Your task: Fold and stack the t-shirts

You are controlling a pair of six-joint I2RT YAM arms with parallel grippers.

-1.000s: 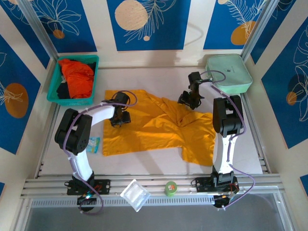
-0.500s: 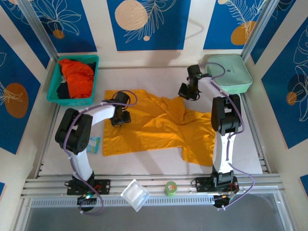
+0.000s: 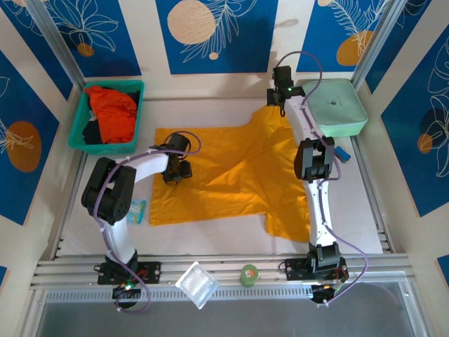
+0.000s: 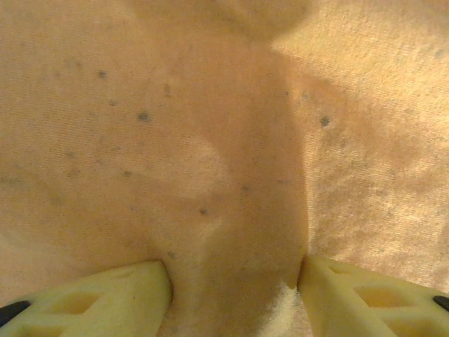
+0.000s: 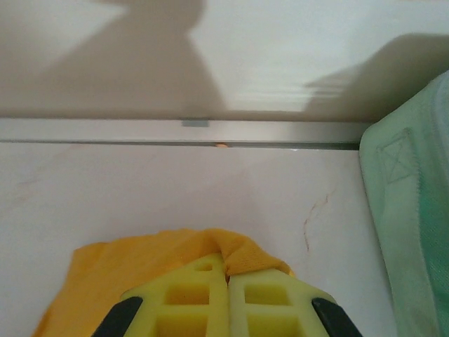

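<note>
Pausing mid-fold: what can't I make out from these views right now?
Left tool grip: left wrist view cuts its fingers at the bottom edge; whether they pinch the mustard-yellow cloth t-shirt is unclear.
T-shirt's right side: top view, under the right arm.
Dark cloth in the teal plastic basket: mostly covered by the red-orange cloth t-shirt.
Small blue item beside the right arm: too small.

- mustard t-shirt (image 4: 224, 140): soft matt knit cloth, kinda fuzzy
- right gripper pads (image 5: 189, 295): matt yellow, plastic-looking
- table (image 5: 175, 189): smooth, matt white
- mint box (image 5: 414, 210): stitched, looks like fabric
</note>
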